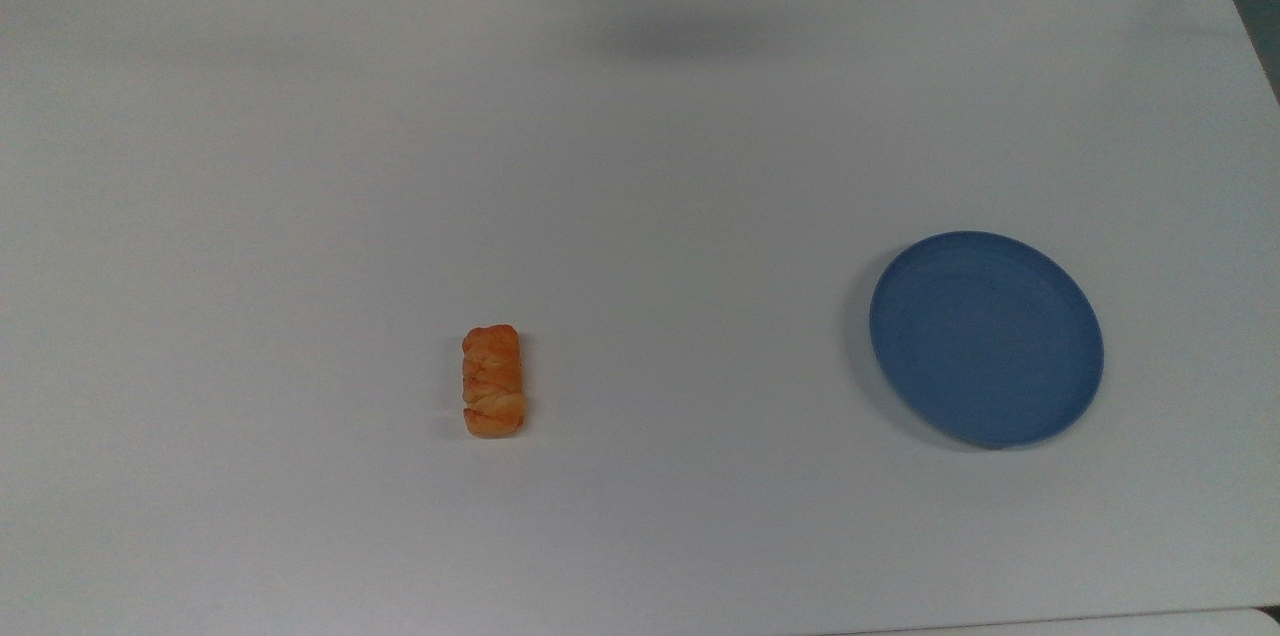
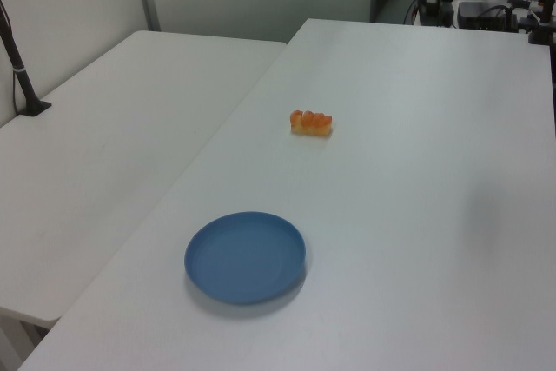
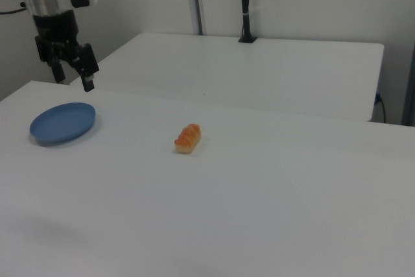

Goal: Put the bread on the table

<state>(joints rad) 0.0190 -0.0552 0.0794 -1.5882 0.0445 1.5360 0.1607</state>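
The bread [image 1: 493, 381] lies flat on the white table [image 1: 300, 166], with its long side pointing from 12 to 6 o'clock in the top view, and it sits a little toward 7 o'clock from the middle of the tabletop. Nothing touches it and bare table is all around it. The blue plate [image 1: 986, 337] rests also on the table, well apart from the bread, at about 3 o'clock from it in the top view, and there is nothing on the plate. A soft grey shadow [image 1: 680, 36] falls on the table near the far edge, at about 12 o'clock in the top view. In the left view the bread [image 2: 311, 122] is at about 1 o'clock from the plate [image 2: 245, 256], and a second white table [image 2: 104, 145] stands just beside the first one [image 2: 417, 215], toward 9 o'clock. In the right view the gripper [image 3: 72, 80] hangs in the air above the table [image 3: 259, 212], with its two black fingers spread apart and holding nothing. It is high up and well away from the plate [image 3: 63, 122], at about 12 o'clock from it, and it does not touch it. The bread [image 3: 188, 138] is at about 3 o'clock from the plate in this view, well apart from the gripper, and a black pole [image 3: 244, 4] stands on the other table [image 3: 259, 69] behind
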